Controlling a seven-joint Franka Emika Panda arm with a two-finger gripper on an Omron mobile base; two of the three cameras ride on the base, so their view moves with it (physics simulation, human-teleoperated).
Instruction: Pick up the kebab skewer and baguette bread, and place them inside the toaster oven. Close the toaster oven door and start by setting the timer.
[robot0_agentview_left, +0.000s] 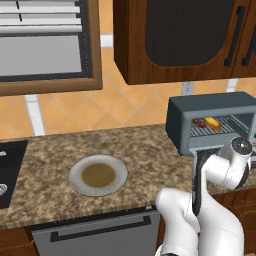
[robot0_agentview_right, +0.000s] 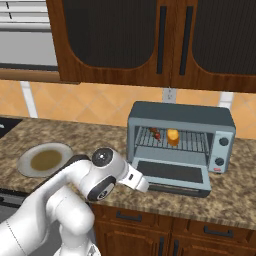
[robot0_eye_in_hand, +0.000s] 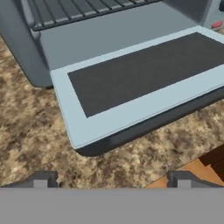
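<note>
Right of frame you find the oven (robot0_agentview_right: 180, 145), door (robot0_agentview_right: 170, 174) down; skewer (robot0_agentview_right: 155, 133) left of bread (robot0_agentview_right: 172, 136) inside; plate (robot0_agentview_right: 44, 159) lower left.

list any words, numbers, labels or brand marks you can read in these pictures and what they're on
There is no readable text in any view.
The toaster oven: no brand mark or word shows on its body.
The two dark knobs on its right side: no numbers or tick marks can be made out around them.
A small red spot below the knobs: too small to tell whether it bears any sign.
The toaster oven door, lying open: plain panel and dark glass, no lettering.
</note>
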